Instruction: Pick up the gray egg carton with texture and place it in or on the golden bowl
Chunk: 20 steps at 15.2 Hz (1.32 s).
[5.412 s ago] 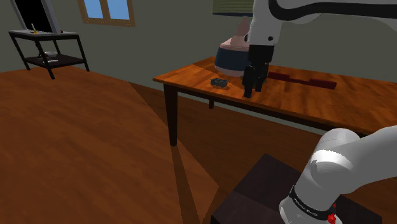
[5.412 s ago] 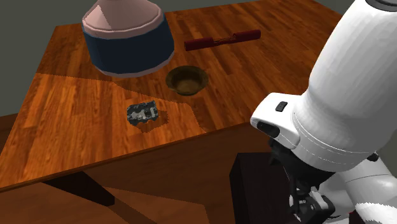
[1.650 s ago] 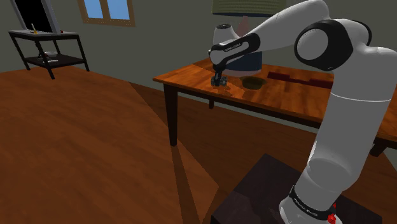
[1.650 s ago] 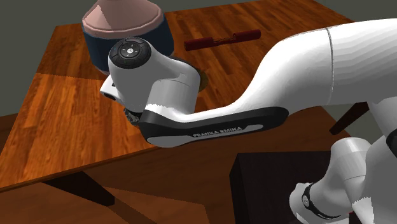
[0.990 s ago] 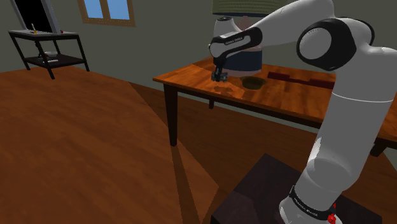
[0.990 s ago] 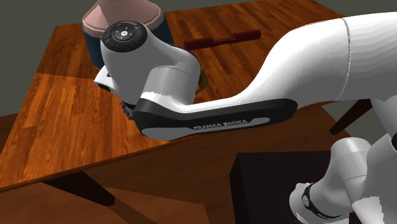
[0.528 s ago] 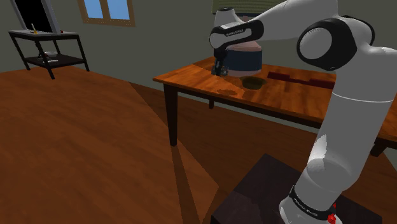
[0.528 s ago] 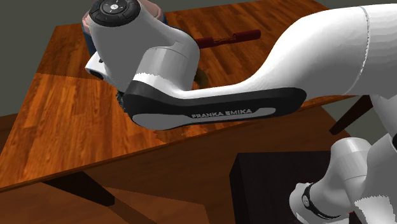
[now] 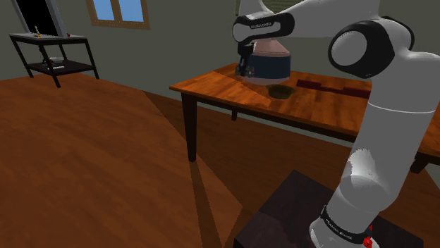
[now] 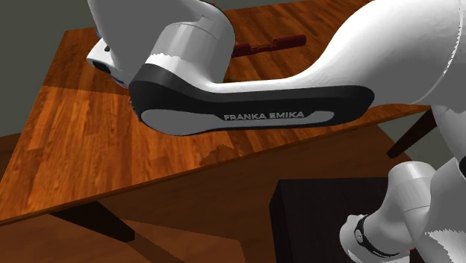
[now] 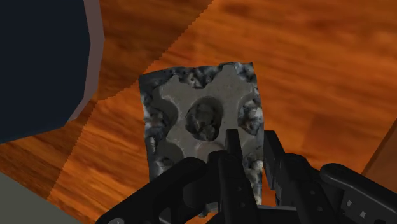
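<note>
The gray, rough-textured egg carton (image 11: 200,124) hangs above the wooden table (image 11: 318,57), and my gripper (image 11: 252,162) is shut on its near edge. In the shoulder view the gripper (image 9: 245,72) holds the small dark carton (image 9: 245,70) well above the tabletop, in front of the blue lamp base (image 9: 272,65). The golden-brown bowl (image 9: 281,91) sits on the table toward the shoulder view's right of the gripper and lower. In the second exterior view my white arm (image 10: 246,112) hides the bowl and the carton.
A large lamp with a blue base (image 11: 38,63) stands just beside the carton. A dark red bar (image 9: 335,87) (image 10: 280,41) lies farther back on the table (image 9: 211,88). A black side table (image 9: 53,53) is far across the floor. My stand (image 9: 289,218) sits at lower right.
Over the last second my gripper has risen straight up from the tabletop with the carton held in it. The bowl has not moved.
</note>
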Available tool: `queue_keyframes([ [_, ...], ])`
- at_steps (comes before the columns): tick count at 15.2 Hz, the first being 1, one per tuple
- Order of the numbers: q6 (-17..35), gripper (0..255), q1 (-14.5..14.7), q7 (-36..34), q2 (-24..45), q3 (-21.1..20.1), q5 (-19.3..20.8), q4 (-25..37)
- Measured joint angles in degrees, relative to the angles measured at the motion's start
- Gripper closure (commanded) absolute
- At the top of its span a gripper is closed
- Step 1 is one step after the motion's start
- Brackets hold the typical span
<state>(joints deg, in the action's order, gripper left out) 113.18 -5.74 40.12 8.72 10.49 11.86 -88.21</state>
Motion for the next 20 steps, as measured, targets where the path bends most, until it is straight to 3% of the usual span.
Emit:
queue_keyframes([
  [3, -0.80, 255, -0.73, 1.51, -1.18, 0.49, -0.29, -0.09],
  [11, 2.83, 255, -4.70, 8.91, -10.84, 4.09, -0.47, -11.72],
  [20, 5.55, 255, -8.68, 17.83, -15.97, 8.91, -1.47, -17.90],
])
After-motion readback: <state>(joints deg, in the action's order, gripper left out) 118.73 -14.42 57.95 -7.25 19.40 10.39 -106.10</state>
